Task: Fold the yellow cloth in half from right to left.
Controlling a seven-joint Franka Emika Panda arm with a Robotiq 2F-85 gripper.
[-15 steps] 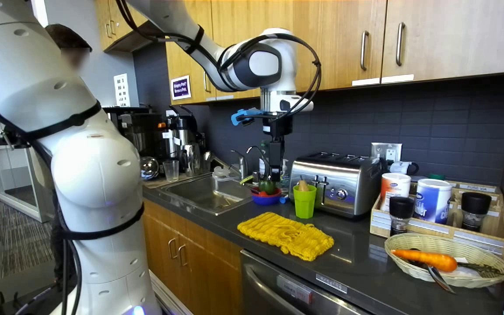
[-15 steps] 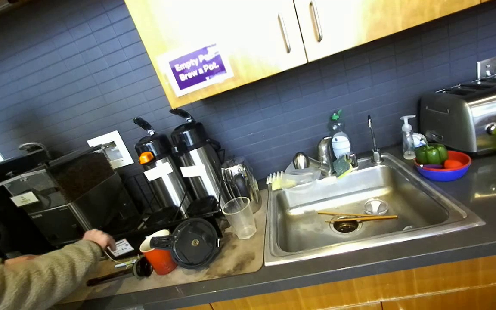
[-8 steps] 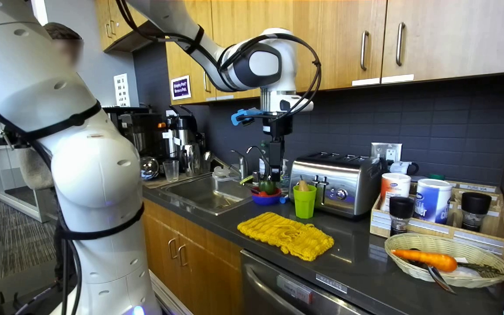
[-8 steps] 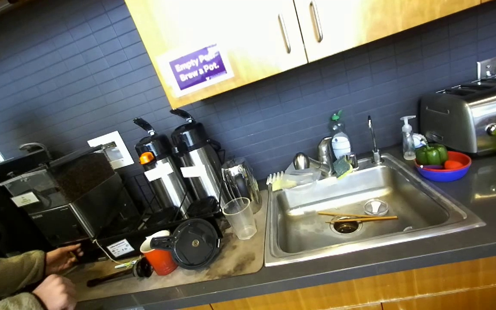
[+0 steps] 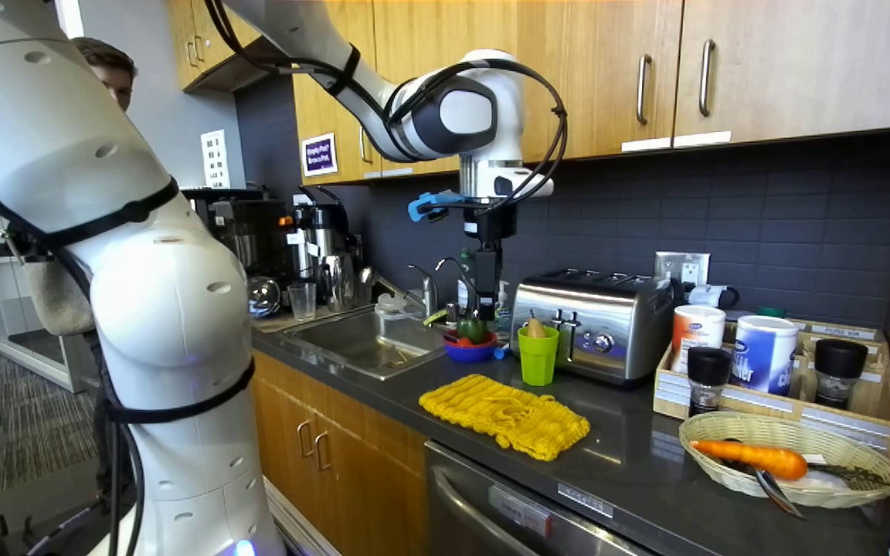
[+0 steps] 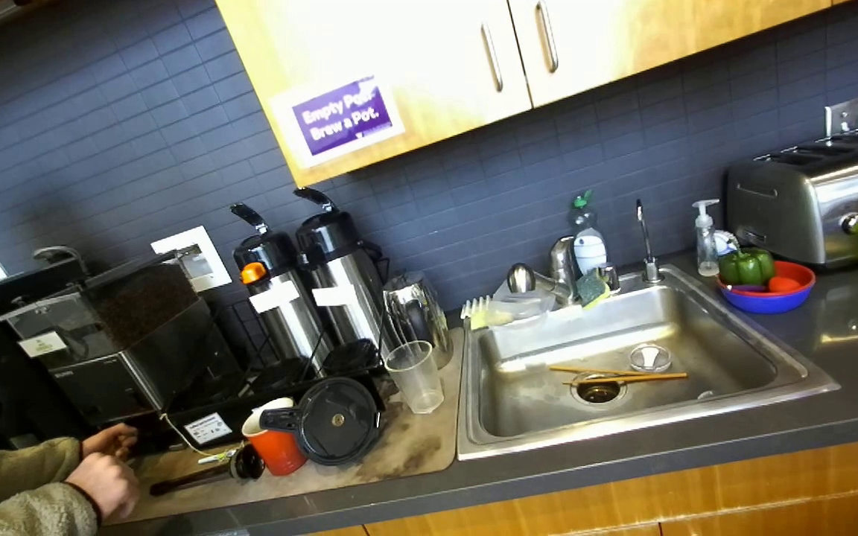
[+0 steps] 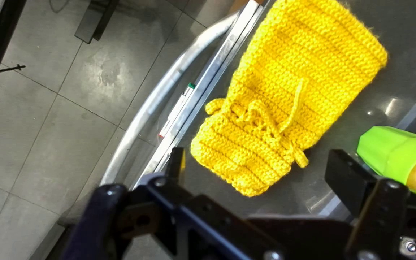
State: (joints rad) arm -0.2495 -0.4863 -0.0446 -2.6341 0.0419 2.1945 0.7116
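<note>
On the dark counter (image 5: 661, 506), one yellow cloth (image 5: 503, 413), ribbed, with cords (image 7: 295, 105) bunched across it, lies near a green cup (image 5: 538, 363); in an exterior view, the gripper (image 5: 487, 313) hangs pointing down, above and apart from the cloth; in the wrist view its fingers (image 7: 350, 180) stand spread, the cloth's narrower end showing between them, lower down.
</note>
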